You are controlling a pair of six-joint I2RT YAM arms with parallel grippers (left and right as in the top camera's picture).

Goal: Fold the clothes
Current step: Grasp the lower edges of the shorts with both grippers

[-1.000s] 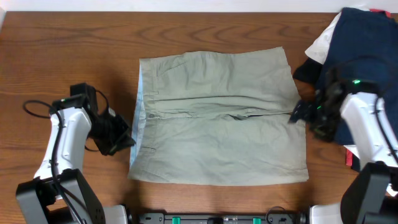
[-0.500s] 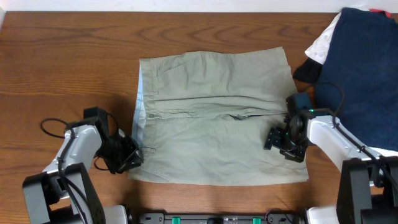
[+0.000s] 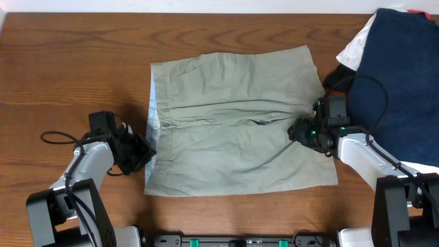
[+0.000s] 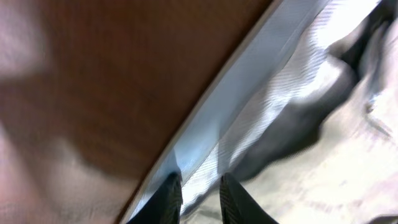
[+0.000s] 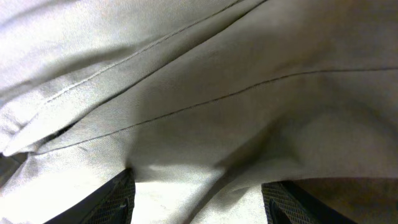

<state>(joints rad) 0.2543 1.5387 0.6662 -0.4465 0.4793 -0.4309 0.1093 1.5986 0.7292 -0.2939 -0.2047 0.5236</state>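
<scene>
- Shorts (image 3: pixel 240 144) of khaki cotton lie spread flat in the middle of the wooden table (image 3: pixel 68 62) in the overhead view. The waistband with its pale lining (image 3: pixel 152 116) is on the left side and the leg hems are on the right.
- Left gripper (image 3: pixel 140 152) sits at the lower waistband corner, touching the edge of the cloth.
- Right gripper (image 3: pixel 300 130) rests on the shorts near the right hem, beside the middle crease.
- Navy blue garment (image 3: pixel 405 75) lies heaped at the far right corner, over a white garment (image 3: pixel 353 48), just beside the shorts.
- Left wrist view, which is blurred: two dark fingers (image 4: pixel 169 198) stand a little apart, released, over the pale lining strip beside bare wood.
- Right wrist view: the fingers (image 5: pixel 118 199) stand wide apart, pressed on the khaki cloth. A soft wrinkle lies between them, and the jaws are not clenched on it.
</scene>
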